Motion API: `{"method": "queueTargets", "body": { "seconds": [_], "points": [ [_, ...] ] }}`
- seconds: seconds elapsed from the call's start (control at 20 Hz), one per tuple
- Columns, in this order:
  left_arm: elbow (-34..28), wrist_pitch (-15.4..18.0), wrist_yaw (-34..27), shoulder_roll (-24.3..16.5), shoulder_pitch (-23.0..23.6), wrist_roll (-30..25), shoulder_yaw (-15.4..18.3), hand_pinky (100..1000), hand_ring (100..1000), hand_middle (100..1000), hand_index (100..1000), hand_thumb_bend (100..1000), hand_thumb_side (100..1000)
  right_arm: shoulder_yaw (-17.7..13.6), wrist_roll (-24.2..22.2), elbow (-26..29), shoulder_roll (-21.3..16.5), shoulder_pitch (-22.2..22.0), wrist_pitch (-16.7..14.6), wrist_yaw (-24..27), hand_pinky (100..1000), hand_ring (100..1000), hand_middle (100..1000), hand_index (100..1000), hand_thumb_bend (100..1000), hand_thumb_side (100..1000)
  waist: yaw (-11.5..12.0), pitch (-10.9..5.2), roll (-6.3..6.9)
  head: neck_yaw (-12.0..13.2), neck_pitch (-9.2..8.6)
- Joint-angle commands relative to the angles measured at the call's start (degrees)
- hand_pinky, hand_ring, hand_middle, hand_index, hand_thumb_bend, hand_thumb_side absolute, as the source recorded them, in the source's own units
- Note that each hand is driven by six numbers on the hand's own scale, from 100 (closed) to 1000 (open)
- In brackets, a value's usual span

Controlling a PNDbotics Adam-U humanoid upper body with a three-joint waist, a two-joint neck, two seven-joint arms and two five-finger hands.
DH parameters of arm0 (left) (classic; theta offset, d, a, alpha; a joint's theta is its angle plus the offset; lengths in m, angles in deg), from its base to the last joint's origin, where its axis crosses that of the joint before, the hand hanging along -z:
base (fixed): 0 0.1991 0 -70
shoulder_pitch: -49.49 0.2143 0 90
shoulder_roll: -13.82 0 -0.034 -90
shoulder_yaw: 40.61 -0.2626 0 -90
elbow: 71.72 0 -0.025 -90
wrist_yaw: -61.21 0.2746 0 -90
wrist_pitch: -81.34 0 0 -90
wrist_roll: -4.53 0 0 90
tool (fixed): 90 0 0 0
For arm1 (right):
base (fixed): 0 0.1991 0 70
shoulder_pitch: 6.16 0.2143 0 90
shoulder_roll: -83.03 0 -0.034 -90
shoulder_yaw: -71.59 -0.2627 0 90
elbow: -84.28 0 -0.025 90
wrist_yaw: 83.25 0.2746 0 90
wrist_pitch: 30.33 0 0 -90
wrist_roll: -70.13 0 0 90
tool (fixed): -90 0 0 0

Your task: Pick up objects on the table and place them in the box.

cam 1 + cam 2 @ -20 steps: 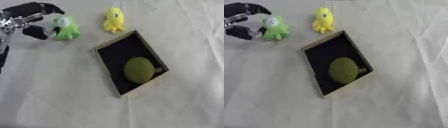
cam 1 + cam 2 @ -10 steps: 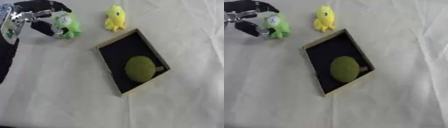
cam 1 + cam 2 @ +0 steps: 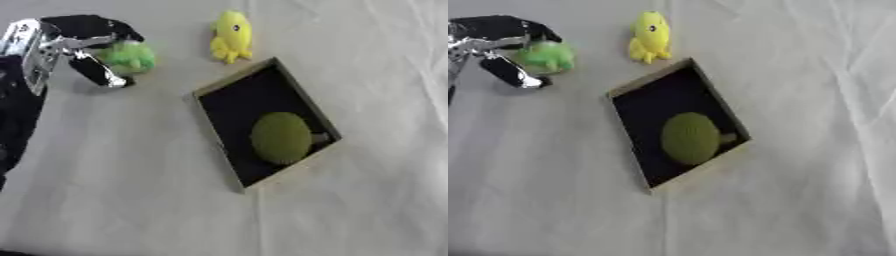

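My left hand (image 3: 80, 40) comes in from the upper left, its fingers and thumb curled round a small green plush toy (image 3: 129, 56). A yellow plush toy (image 3: 231, 36) lies on the cloth to its right, just beyond the box's far corner. The box (image 3: 210, 136) is a shallow tan tray with a black inside, lying askew in the middle. An olive-green round plush (image 3: 282, 137) rests in its right half. My right hand shows in neither view.
A pale, wrinkled cloth (image 3: 122, 190) covers the whole table. My left arm (image 3: 17, 110) runs down the left edge of the left eye view.
My left hand has closed tighter round the green toy and shifted it slightly toward the right. The yellow toy, the box and the olive plush have not moved.
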Motion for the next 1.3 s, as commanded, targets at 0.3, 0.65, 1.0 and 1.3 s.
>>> {"method": "queueTargets", "body": {
  "seconds": [0.3,0.65,1.0,1.3],
  "points": [
    [1.2,-2.9,0.6,0.4,-1.6,0.9,1.8,924,890,792,929,163,264,-0.4,-0.1,0.8,-0.9,0.4,0.5,1.1,901,867,625,774,100,530,-0.1,-1.22,-0.17,0.6,-0.26],
    [-0.5,-5.8,-3.2,0.5,-2.2,0.2,2.5,889,850,770,913,100,271,-0.4,0.1,0.8,-0.9,0.2,0.8,1.3,901,867,623,773,100,531,-0.1,-1.29,-0.13,0.6,-0.30],
    [-5.8,-6.2,-6.2,-0.1,-2.5,-0.2,2.1,834,798,741,885,100,253,-0.5,0.1,0.8,-1.0,0.2,0.8,1.4,902,867,622,773,100,531,0.0,-1.38,-0.05,0.4,-0.50],
    [-13.6,-2.1,-11.1,0.5,-2.2,-0.6,-2.7,822,788,729,875,100,244,-0.4,0.1,0.8,-1.0,0.4,0.7,1.4,902,867,623,773,100,531,-0.2,-1.47,0.00,0.5,-0.79]
  ]
}}
